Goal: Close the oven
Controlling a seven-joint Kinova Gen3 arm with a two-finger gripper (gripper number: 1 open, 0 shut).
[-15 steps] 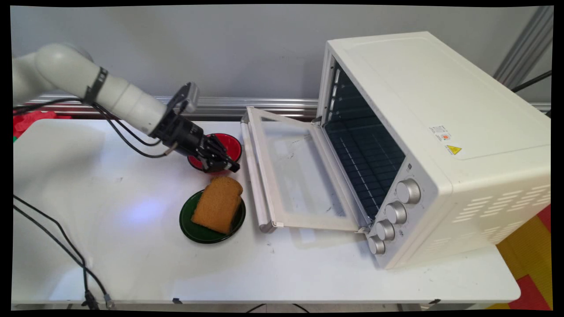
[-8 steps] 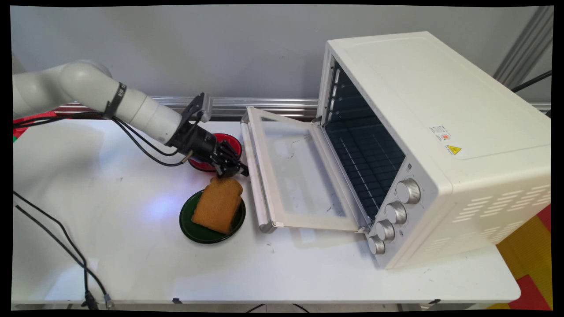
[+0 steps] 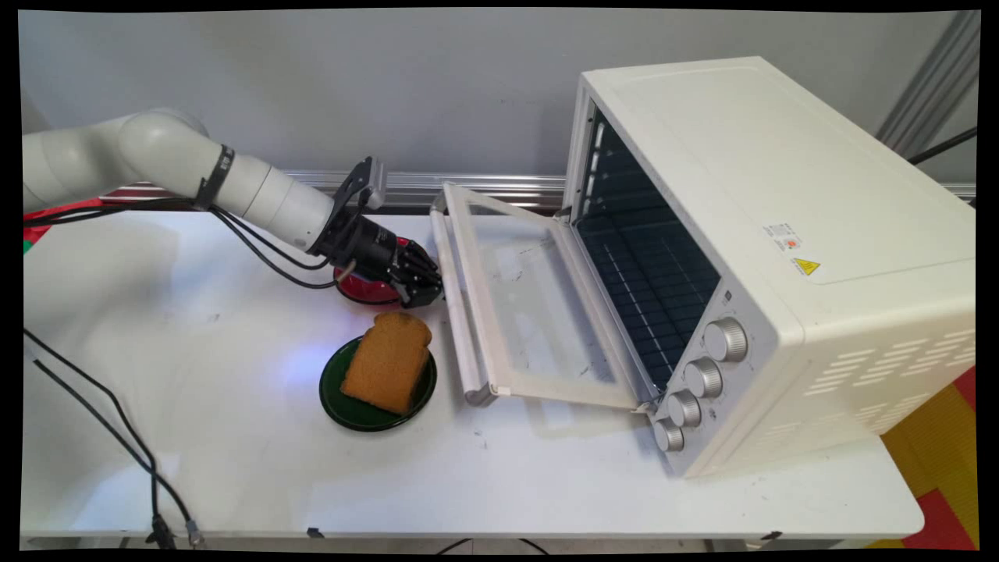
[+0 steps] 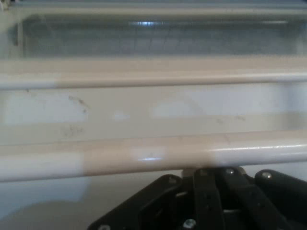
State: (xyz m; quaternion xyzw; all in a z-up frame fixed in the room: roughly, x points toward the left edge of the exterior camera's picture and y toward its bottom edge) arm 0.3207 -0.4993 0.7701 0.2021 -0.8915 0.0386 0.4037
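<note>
— Main view, where is the gripper (image 3: 428, 293)?
— At the oven door's handle (image 3: 456, 312), fingers drawn together, holding nothing; toast (image 3: 386, 361) on the green plate (image 3: 334, 398) lies just below.
— Hand view?
— Handle (image 4: 153, 155) right ahead — fingertips touching it.

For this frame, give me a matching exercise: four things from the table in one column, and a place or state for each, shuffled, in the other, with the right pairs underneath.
Things:
1. bread slice
2. red dish
3. oven door
4. gripper

Places or states:
A. folded down open, its handle bar toward the arm
B. lying on the green plate
C. right at the door's handle bar
D. on the table, partly hidden behind the gripper

Pairs: 1-B, 2-D, 3-A, 4-C
</note>
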